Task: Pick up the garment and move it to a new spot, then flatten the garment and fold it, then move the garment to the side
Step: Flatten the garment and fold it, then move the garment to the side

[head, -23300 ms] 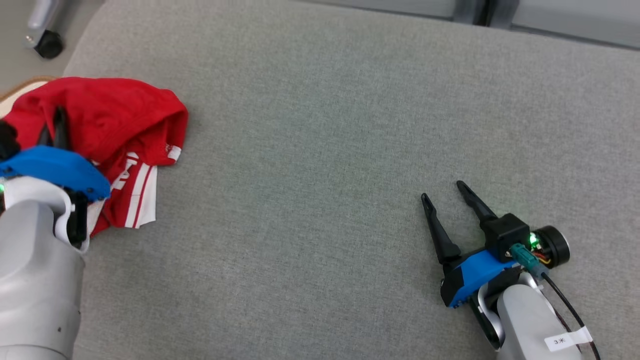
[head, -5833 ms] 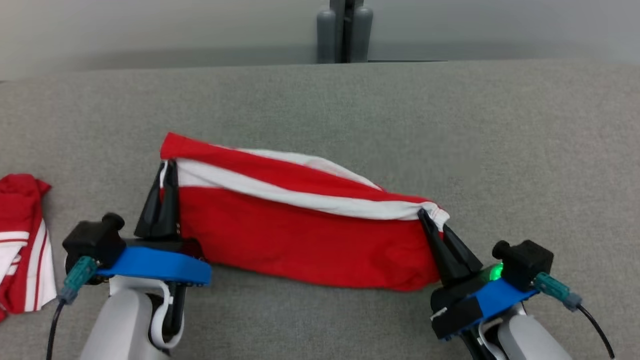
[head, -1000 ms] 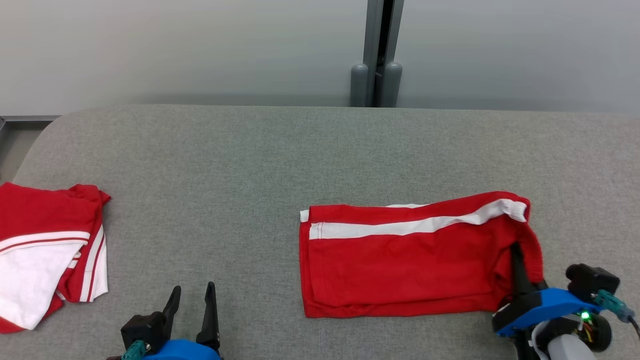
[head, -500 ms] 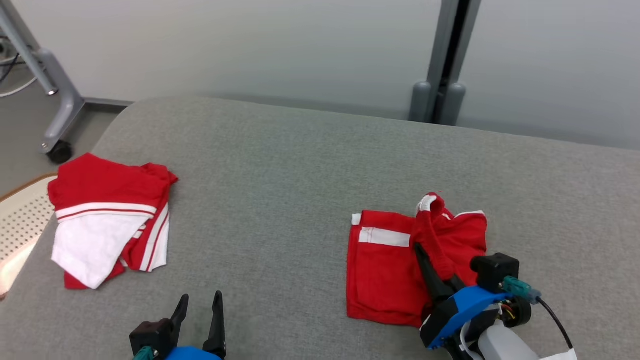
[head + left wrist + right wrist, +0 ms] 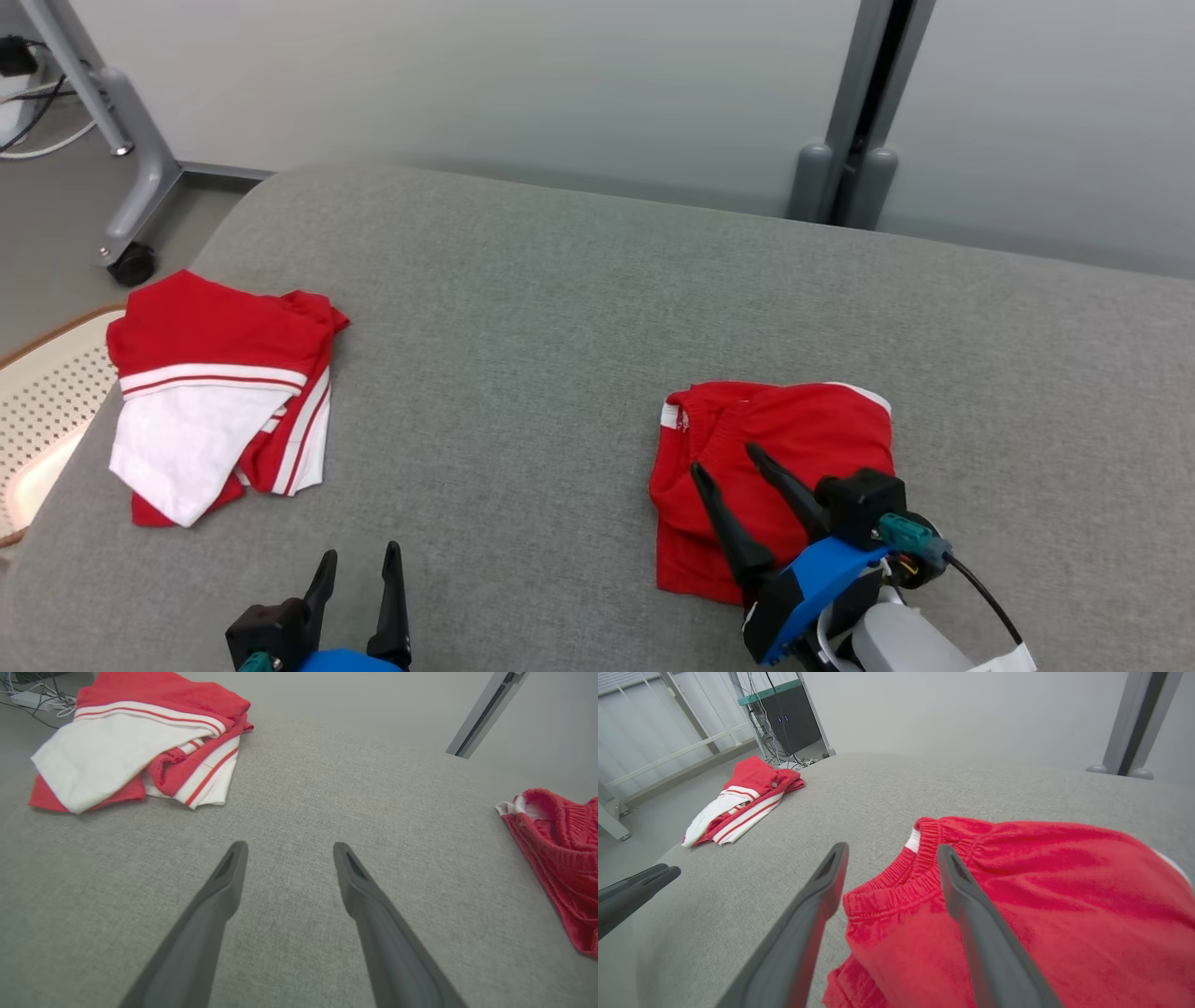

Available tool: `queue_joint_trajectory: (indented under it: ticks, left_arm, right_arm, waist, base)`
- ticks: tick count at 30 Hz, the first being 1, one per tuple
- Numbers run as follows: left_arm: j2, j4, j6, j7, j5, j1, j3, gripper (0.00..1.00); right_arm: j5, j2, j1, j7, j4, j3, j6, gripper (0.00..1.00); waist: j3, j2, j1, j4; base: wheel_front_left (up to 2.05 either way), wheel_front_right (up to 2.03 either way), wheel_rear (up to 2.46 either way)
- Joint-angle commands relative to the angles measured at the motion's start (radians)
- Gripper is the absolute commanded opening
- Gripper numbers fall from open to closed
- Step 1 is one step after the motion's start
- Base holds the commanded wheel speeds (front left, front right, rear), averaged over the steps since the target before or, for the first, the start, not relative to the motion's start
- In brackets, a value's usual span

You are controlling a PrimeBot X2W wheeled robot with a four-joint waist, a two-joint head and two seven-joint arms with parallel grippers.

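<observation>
On the grey padded surface (image 5: 560,308) the folded red shorts (image 5: 794,439) are laid flat, the fold seemingly done, so the right gripper (image 5: 724,457) is held wide and empty over them, and the left gripper (image 5: 360,551), likewise open and empty, is parked aside.

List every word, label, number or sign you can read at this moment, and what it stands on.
No text can be read.
White tag by the right arm, head view: cut off at the frame edge, nothing legible.
Folded red garment: no lettering shows.
Red and white garment: stripes, no lettering.
Dark cabinet, right wrist view: small lights; any label is too small to read.
</observation>
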Motion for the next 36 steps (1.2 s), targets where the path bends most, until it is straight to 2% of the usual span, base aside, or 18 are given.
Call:
queue_joint_trajectory:
  ticks: [1, 8, 13, 16, 27, 36]
  left_arm:
    - [-0.001, -0.01, -0.001, 0.0, -0.001, 0.002, -0.005, 1.0]
    - [-0.001, -0.073, 0.005, 0.0, 0.033, -0.006, -0.03, 1.0]
    - [0.0, -0.108, 0.011, 0.0, 0.059, 0.015, -0.042, 1.0]
    - [-0.001, -0.116, 0.011, 0.0, 0.069, 0.031, -0.049, 1.0]
    - [0.0, -0.125, 0.021, 0.0, 0.086, 0.079, -0.077, 1.0]
    - [-0.001, -0.127, 0.018, 0.0, 0.094, 0.059, -0.083, 1.0]
  right_arm:
    - [-0.011, -0.004, 0.023, 0.0, -0.015, -0.009, 0.0, 1.0]
    - [-0.168, -0.004, 0.107, -0.001, -0.106, -0.184, 0.0, 1.0]
    - [-0.211, -0.004, 0.191, 0.0, -0.158, -0.318, 0.0, 1.0]
    - [-0.22, -0.004, 0.228, 0.0, -0.172, -0.363, 0.0, 1.0]
    - [-0.208, -0.004, 0.302, 0.0, -0.161, -0.4, 0.0, 1.0]
    - [-0.193, -0.004, 0.244, 0.0, -0.135, -0.382, 0.0, 1.0]
  waist:
    - [-0.014, 0.0, 0.0001, -0.024]
    - [-0.039, 0.0, 0.0001, -0.11]
    - [-0.055, 0.0, 0.0001, -0.167]
    - [-0.062, 0.0, 0.0001, -0.184]
    - [-0.072, 0.0, 0.0001, -0.207]
    - [-0.057, 0.0, 0.0001, -0.183]
  base:
    - [0.0, 0.0, 0.0]
    - [0.0, 0.0, 0.0]
    - [0.0, 0.0, 0.0]
    - [0.0, 0.0, 0.0]
    - [0.0, 0.0, 0.0]
    - [0.0, 0.0, 0.0]
